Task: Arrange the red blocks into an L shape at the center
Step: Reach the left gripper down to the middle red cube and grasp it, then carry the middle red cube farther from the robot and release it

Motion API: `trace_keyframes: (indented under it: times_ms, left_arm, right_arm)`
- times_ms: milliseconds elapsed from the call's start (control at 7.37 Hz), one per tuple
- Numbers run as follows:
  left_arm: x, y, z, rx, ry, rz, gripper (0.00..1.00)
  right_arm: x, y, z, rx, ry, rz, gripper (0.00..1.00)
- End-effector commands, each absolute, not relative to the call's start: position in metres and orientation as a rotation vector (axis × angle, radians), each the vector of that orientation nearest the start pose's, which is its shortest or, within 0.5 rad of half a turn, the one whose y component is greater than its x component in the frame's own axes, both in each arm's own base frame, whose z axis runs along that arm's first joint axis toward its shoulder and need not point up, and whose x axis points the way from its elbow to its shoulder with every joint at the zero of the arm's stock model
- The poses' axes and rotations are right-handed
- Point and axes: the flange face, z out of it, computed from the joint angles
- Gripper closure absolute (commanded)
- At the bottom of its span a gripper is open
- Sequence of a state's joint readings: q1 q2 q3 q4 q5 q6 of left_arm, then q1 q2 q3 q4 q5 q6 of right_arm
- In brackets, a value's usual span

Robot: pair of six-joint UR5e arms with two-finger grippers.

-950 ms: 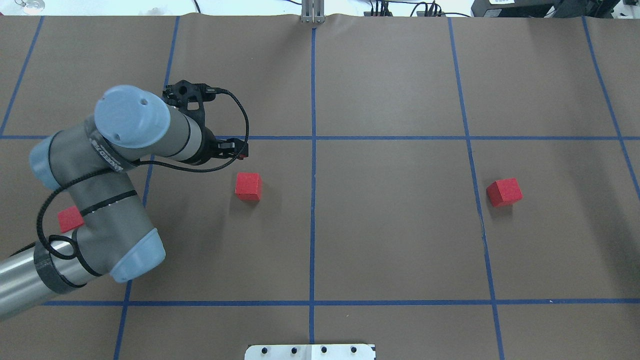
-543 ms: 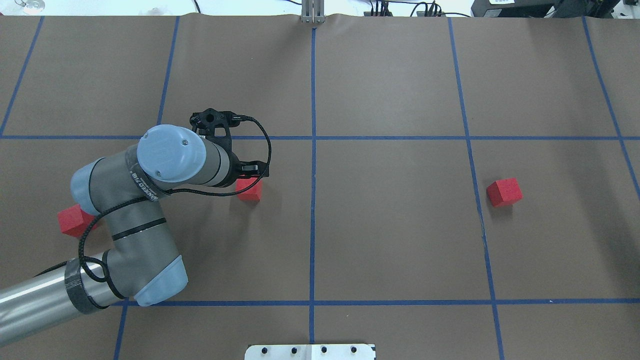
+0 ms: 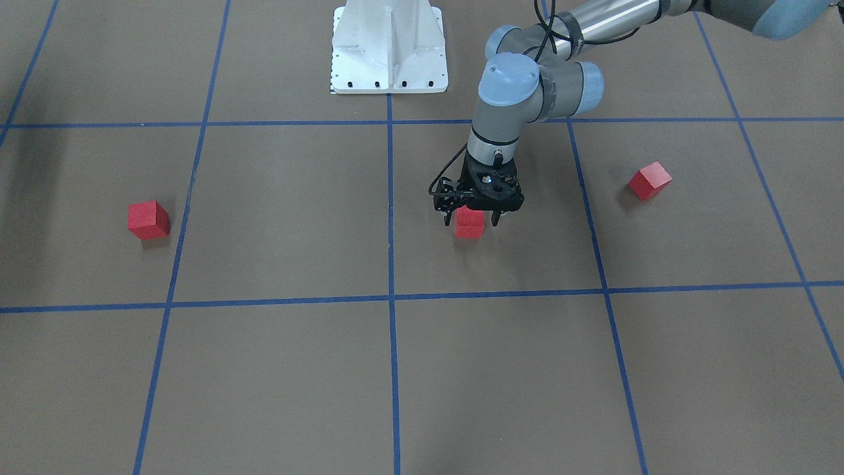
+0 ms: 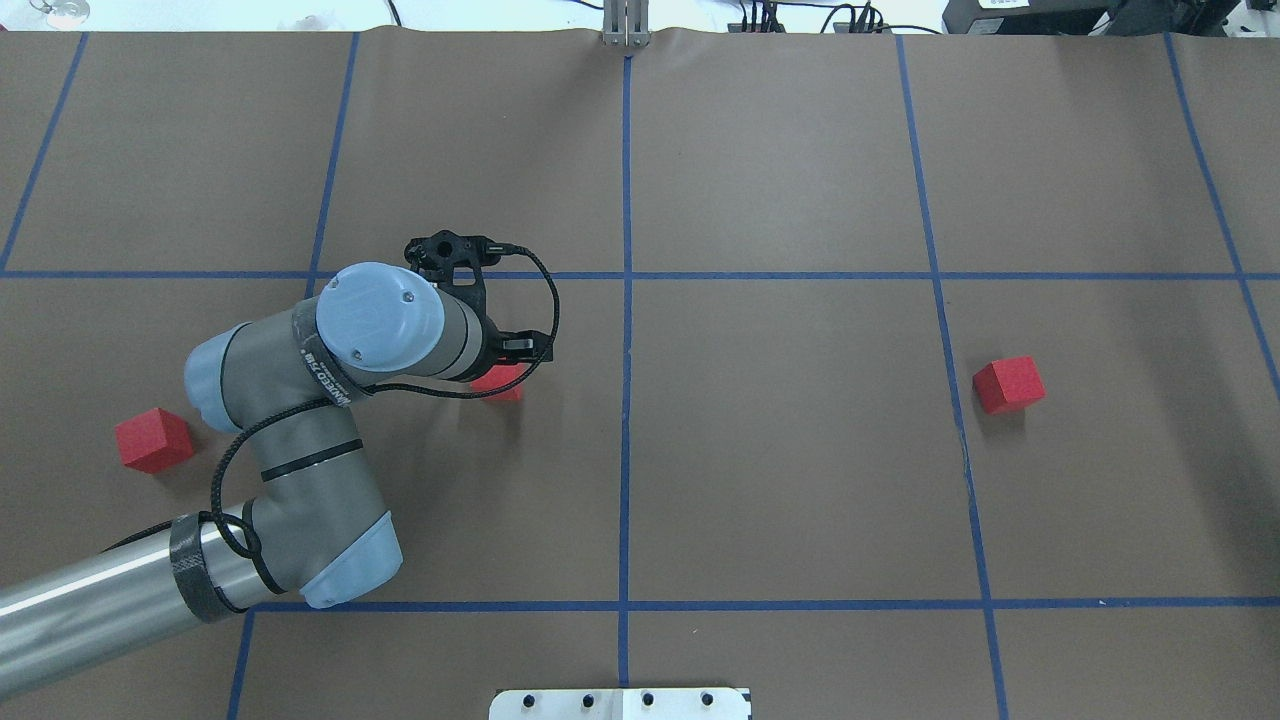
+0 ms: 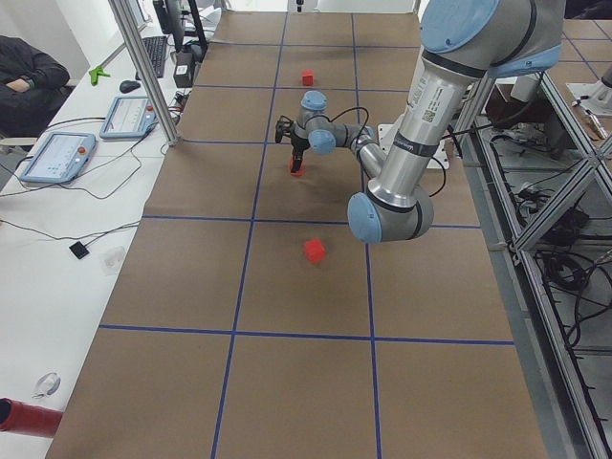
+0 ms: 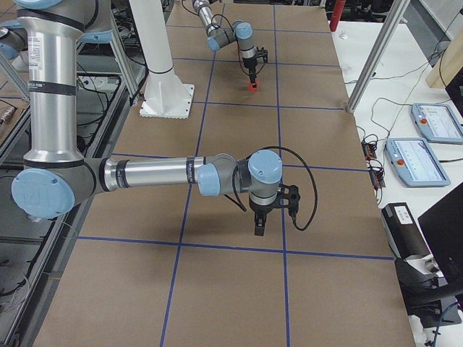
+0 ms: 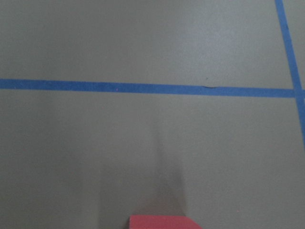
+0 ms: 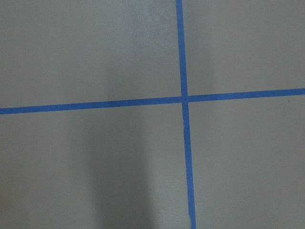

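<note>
Three red blocks lie apart on the brown grid surface: one at the left (image 4: pixel 153 440), one in the middle (image 4: pixel 497 382), one at the right (image 4: pixel 1010 385). My left gripper (image 4: pixel 510 358) points down with its jaws open on either side of the middle block (image 3: pixel 469 224), which rests on the surface. The left wrist view shows only that block's top edge (image 7: pixel 164 222). The center crossing (image 4: pixel 625 275) of blue tape lies to the right of this block and farther out. My right gripper (image 6: pixel 258 230) shows only in the exterior right view, empty, and I cannot tell whether it is open or closed.
The white robot base plate (image 4: pixel 620 703) sits at the near edge. Blue tape lines divide the brown paper into squares. Monitors, tablets and cables lie on the side bench (image 6: pixel 423 144) beyond the far edge.
My left arm has swung right and toward the robot, bringing the gripper from beside the middle block to over it. The left block, once half hidden by the arm, shows fully.
</note>
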State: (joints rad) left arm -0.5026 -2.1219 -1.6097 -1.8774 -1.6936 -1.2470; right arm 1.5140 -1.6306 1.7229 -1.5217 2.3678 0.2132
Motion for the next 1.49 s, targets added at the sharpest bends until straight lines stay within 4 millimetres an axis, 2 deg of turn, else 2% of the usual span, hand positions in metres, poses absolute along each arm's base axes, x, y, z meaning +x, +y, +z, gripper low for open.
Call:
trace_keyframes:
  times_ms: [0, 136, 271, 407, 543, 679, 814, 950, 1086, 1222, 1357]
  left_arm:
    - [0.554, -0.432, 0.292, 0.238, 0.863, -0.117, 0.35]
    - [0.554, -0.432, 0.286, 0.212, 0.878, -0.177, 0.86]
    - [0.547, -0.431, 0.275, 0.195, 0.903, -0.223, 1.0]
    - [0.54, -0.427, 0.26, 0.198, 0.928, -0.223, 1.0]
    - [0.541, -0.43, 0.245, 0.2, 0.929, -0.229, 1.0]
    - [0.551, -0.439, 0.217, 0.206, 0.93, -0.235, 1.0]
    - [0.575, -0.455, 0.197, 0.21, 0.922, -0.24, 1.0]
    - [0.598, -0.472, 0.191, 0.207, 0.894, -0.246, 1.0]
    - [0.611, -0.482, 0.18, 0.229, 0.882, -0.255, 1.0]
    - [0.619, -0.488, 0.174, 0.229, 0.874, -0.255, 1.0]
    - [0.618, -0.497, 0.174, 0.234, 0.865, -0.26, 1.0]
  right_arm:
    - [0.035, -0.476, 0.606, 0.025, -0.806, 0.092, 0.01]
    - [0.035, -0.476, 0.606, 0.025, -0.806, 0.092, 0.01]
    - [0.035, -0.477, 0.604, 0.028, -0.806, 0.091, 0.01]
    - [0.035, -0.477, 0.603, 0.03, -0.806, 0.09, 0.01]
    - [0.035, -0.477, 0.603, 0.032, -0.806, 0.088, 0.01]
    - [0.035, -0.476, 0.601, 0.032, -0.808, 0.088, 0.01]
    - [0.035, -0.476, 0.598, 0.038, -0.809, 0.086, 0.01]
    - [0.035, -0.476, 0.598, 0.038, -0.809, 0.086, 0.01]
    - [0.035, -0.477, 0.598, 0.038, -0.809, 0.086, 0.01]
    - [0.035, -0.476, 0.598, 0.038, -0.809, 0.086, 0.01]
    - [0.035, -0.477, 0.598, 0.038, -0.809, 0.086, 0.01]
